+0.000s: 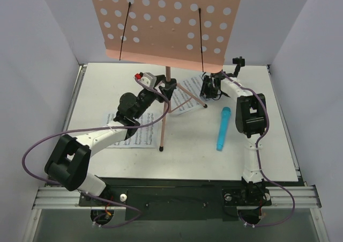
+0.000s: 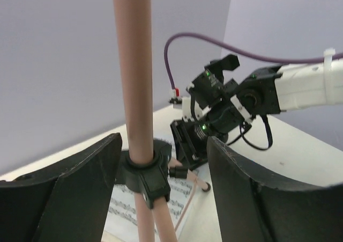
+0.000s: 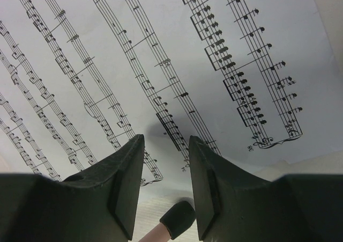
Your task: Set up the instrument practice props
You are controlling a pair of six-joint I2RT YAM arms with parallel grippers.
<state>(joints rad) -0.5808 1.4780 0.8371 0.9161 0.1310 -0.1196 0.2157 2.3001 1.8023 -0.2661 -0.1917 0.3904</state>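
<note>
Blue microphone (image 1: 223,128) flat on bench (image 1: 268,156), right of centre. Left hand (image 2: 165,145) wide open astride music stand pole (image 2: 131,65), gripping nothing. Right hand (image 3: 166,143) narrowly parted, empty, tips over sheet-music page (image 3: 161,49), centre frame. Likely step: left hand taking hold of music stand. Next: close left gripper on stand pole.

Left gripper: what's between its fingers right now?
Between the open fingers of the left gripper stands the music stand's pink pole with its black collar, not clamped; the left wrist view shows it.
</note>
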